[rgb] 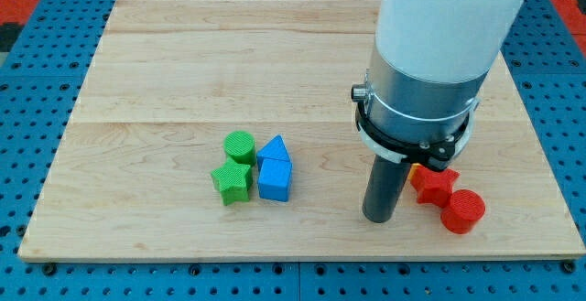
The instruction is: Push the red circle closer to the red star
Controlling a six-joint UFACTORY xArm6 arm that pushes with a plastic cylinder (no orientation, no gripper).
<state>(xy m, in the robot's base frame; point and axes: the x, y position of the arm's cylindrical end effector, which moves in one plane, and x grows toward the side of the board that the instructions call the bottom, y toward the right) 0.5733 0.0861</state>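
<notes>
Two red blocks touch at the desk's [137, 63] lower right: red star [434, 186], then red circle [463, 211] lower-right. My tip [378, 219] rests just left of the star; no hand fitted.

My wooden board [183, 72] carries green circle [240, 145], green star [232, 182], blue triangle [274, 149] and blue cube [274, 180] at centre; red star [433, 185] and red circle [463, 212] at four o'clock.

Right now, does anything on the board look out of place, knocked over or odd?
Nothing stands out. The red circle sits against the red star at the view's right. My tip rests just left of them. The green circle, green star, blue triangle and blue cube sit clustered.
</notes>
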